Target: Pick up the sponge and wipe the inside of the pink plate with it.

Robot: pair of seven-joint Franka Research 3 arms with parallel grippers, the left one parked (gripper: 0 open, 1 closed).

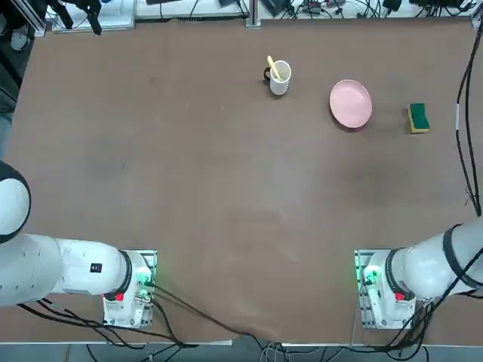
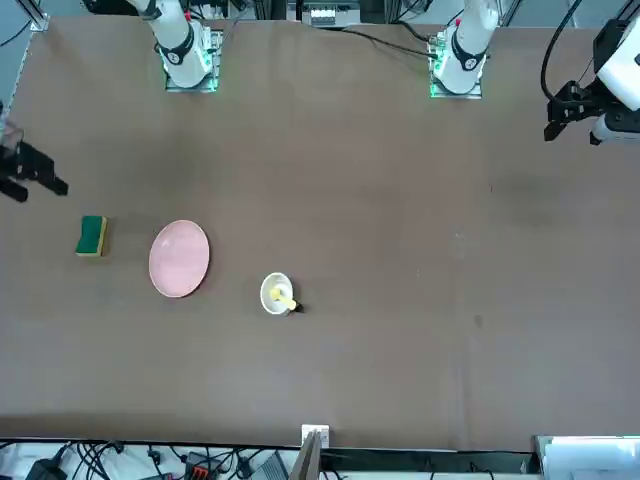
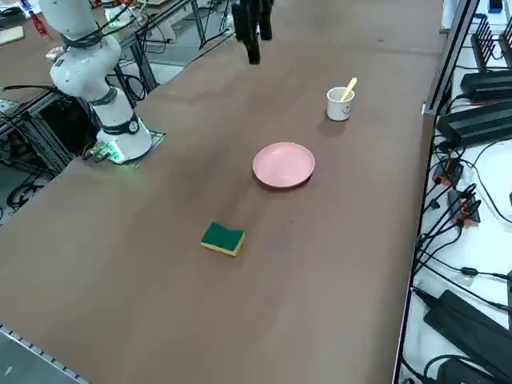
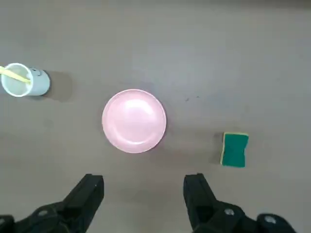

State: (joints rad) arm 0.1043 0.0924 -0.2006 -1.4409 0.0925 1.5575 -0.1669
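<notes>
The sponge (image 1: 417, 118) is a small green block with a yellow underside, lying flat on the brown table near its right edge. It also shows in the wrist view as the sponge (image 4: 234, 149). The pink plate (image 1: 350, 103) sits a short way to its left, empty and upright; both also appear from the side as the plate (image 3: 284, 165) and the sponge (image 3: 222, 238). My right gripper (image 4: 143, 187) hangs high above the table, open, with nothing between its fingers (image 4: 90, 191). From across the table the gripper (image 2: 28, 172) shows beyond the sponge (image 2: 92, 236), apart from it.
A white mug (image 1: 278, 77) holding a yellow stick stands left of the plate. Cables (image 1: 466, 113) hang along the table's right edge. Equipment and wires line the far edge (image 1: 302, 9).
</notes>
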